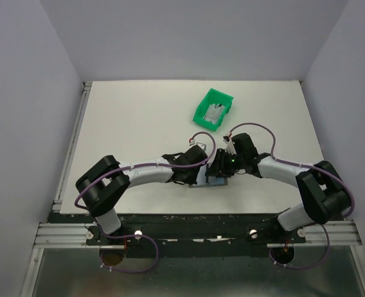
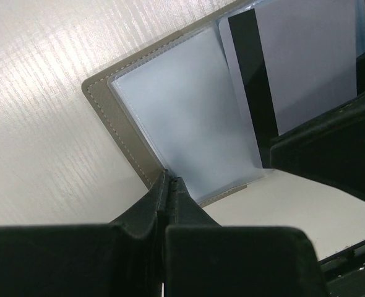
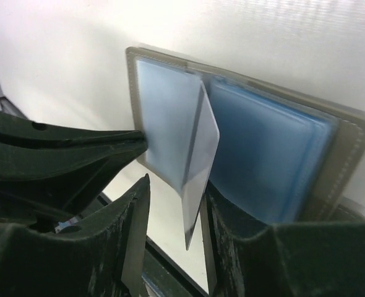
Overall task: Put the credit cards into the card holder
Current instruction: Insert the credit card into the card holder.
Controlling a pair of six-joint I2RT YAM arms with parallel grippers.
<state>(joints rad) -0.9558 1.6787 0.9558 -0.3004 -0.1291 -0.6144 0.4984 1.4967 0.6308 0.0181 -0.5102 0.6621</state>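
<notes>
Card [image 3: 201,148], whitish with a dark stripe along one long edge, leans tilted over the fold of the open card holder [image 2: 170,111], one short end pointing at the right gripper [image 3: 175,195], whose fingers stand spread either side of it. The left gripper [image 2: 169,185], reaching in from the left, pinches the grey-brown holder's edge near the middle of the table [image 1: 139,117].
</notes>
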